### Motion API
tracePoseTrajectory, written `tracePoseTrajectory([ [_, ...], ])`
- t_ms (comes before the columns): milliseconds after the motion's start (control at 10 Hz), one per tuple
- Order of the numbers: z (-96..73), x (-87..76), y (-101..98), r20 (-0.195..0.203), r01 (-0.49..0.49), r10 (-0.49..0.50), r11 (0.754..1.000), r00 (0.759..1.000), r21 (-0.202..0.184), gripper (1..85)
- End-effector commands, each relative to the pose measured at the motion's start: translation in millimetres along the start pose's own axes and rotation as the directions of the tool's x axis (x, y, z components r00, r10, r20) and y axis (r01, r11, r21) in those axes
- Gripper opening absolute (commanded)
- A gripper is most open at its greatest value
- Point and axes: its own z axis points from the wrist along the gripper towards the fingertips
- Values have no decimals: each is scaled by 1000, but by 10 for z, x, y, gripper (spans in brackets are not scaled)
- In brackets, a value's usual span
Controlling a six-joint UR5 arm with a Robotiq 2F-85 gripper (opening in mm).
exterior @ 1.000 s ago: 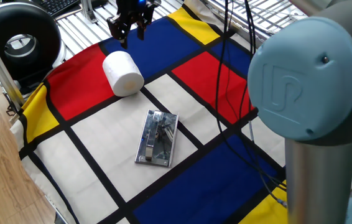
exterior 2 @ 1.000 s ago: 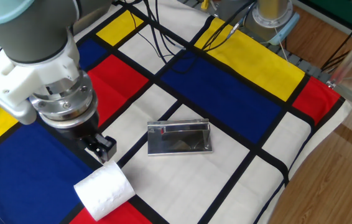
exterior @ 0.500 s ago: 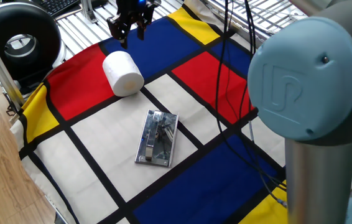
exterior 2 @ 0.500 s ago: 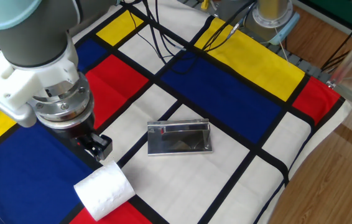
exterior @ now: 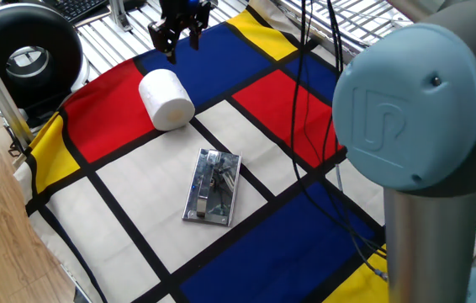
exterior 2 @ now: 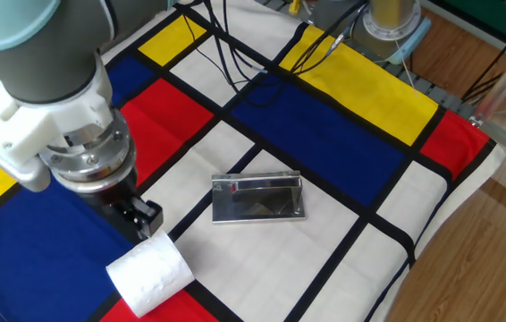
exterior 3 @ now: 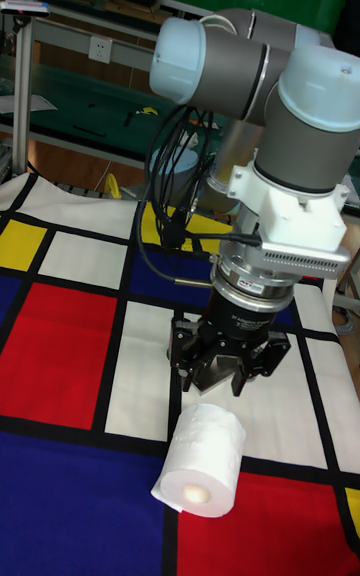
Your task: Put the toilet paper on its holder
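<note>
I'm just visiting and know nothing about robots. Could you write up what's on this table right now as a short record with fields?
surface: table under a cloth of red, blue, yellow and white blocks
toilet paper: white roll lying on its side, not held
holder: shiny metal plate lying flat on a white block, nothing on it
end effector: open, poised just above the toilet paper, not gripping
cables: black, trailing across the far part of the cloth
task state: roll not yet on the holder

Checkered cloth (exterior: 137, 194) with roll (exterior: 166, 99), holder (exterior: 213, 187)
</note>
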Motion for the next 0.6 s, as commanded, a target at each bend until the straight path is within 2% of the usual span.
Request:
tracePoseTrajectory([
  [0,57,-190,181,7,-36,36,999,999,-22,607],
  [200,70,-278,187,9,-47,47,999,999,-26,607],
  [300,56,-270,244,-1,-69,69,996,998,-62,607],
  [500,53,-247,277,-7,-23,23,997,1000,-74,603],
])
